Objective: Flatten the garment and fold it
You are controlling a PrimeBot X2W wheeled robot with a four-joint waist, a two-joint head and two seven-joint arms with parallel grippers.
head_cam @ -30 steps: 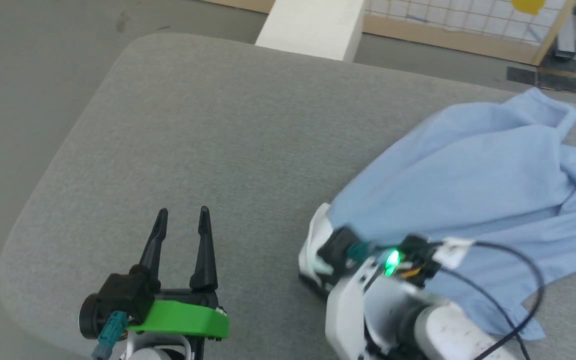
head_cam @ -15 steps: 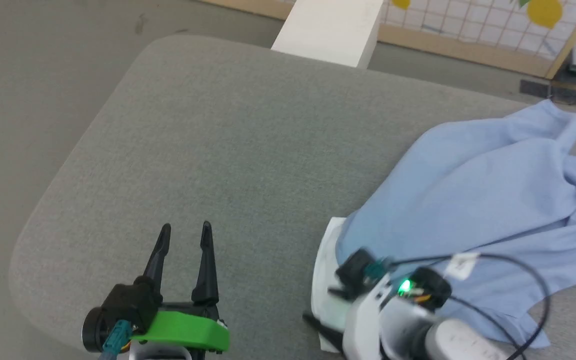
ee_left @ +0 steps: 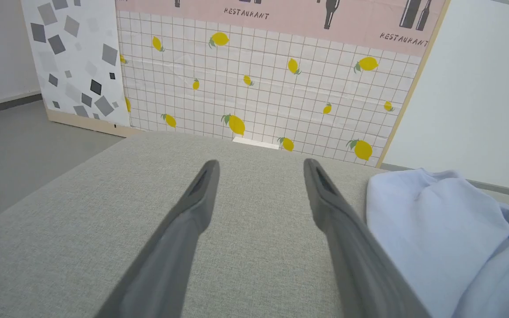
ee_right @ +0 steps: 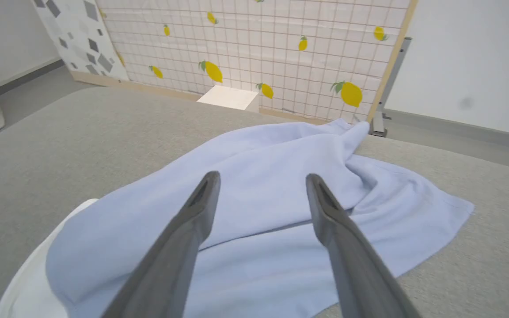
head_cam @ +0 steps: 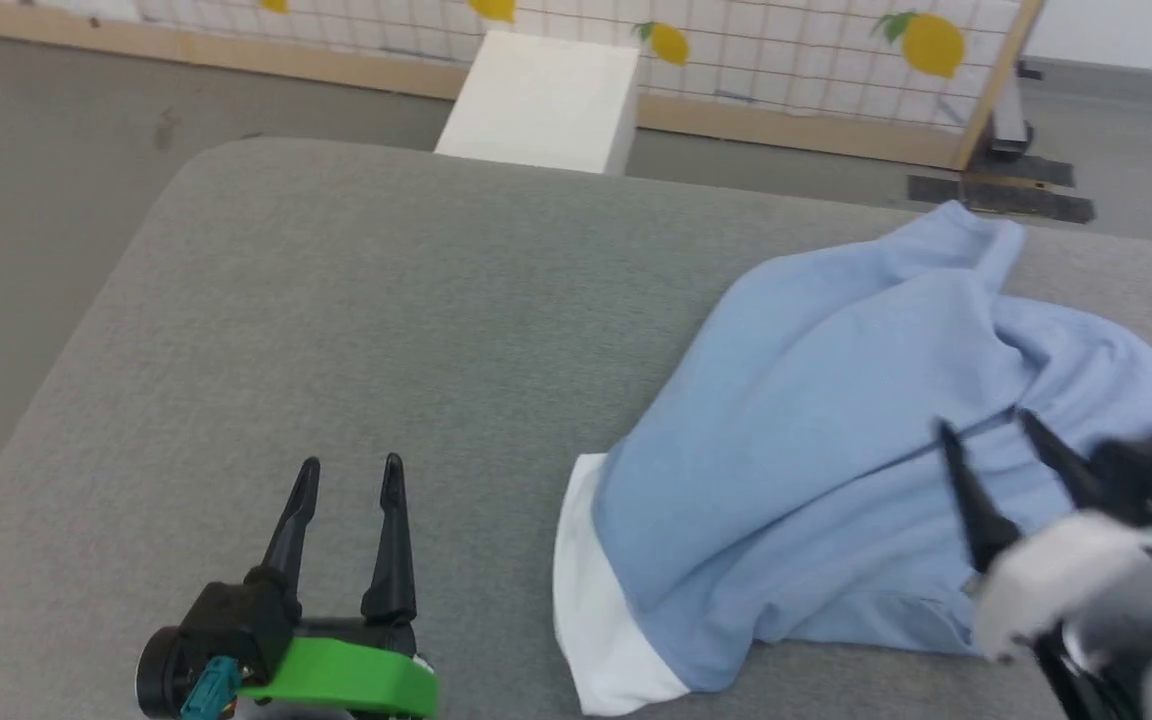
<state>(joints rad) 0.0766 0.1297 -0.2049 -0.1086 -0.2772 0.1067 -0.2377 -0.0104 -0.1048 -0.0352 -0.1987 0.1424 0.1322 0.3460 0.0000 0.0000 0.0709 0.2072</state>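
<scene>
The garment, a light blue shirt with a white lining showing at its near left edge, lies rumpled on the right half of the grey cushion. My right gripper hovers above the shirt's right part, open and empty. In the right wrist view its gripper points over the garment. My left gripper stands open over bare cushion, left of the shirt. The left wrist view shows the left gripper with the garment to its right.
A white box stands on the floor beyond the cushion's far edge. Behind it runs a screen printed with lemons, with a wooden frame. The cushion's rounded left corner drops to grey floor.
My right gripper has let go of the shirt's near left edge, opened, and moved right over the shirt. The white lining edge now lies on the cushion. The camera has tilted up.
</scene>
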